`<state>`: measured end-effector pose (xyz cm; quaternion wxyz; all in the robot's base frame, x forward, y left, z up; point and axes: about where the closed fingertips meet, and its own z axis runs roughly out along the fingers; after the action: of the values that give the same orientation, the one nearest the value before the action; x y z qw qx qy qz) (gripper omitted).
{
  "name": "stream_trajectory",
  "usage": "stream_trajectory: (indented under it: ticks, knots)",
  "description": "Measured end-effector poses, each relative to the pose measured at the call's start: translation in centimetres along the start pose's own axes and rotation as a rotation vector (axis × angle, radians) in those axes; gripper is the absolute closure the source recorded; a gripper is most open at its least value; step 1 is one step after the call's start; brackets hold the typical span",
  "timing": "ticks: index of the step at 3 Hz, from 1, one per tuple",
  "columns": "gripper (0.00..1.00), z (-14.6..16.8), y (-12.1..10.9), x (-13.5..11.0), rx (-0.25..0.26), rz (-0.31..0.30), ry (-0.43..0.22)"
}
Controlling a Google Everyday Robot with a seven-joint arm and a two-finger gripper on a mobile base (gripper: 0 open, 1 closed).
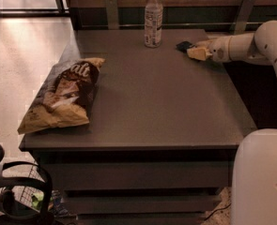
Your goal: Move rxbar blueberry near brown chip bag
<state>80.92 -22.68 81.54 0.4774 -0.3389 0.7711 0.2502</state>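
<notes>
— Where's the rxbar blueberry (pixel 183 45)?
— Small, flat, dark, clamped at the tip of the gripper (pixel 194 50), near the table's (pixel 166 111) far right edge, just right of the clear plastic bottle (pixel 153 18)
— And the brown chip bag (pixel 65 95)?
— Crinkly, pillow-shaped, lying along the left edge, well apart; smooth matte tabletop stretches between them

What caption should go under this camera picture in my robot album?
The claw is at the dark snack bar near the bottle, far across the table from the chip bag.
</notes>
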Motion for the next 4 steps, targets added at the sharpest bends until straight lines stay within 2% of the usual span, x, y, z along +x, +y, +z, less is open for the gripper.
stream_trajectory:
  ticks: [4]
  knots:
    - [1.00,-0.01,0.02,-0.06,0.000,-0.001,0.000]
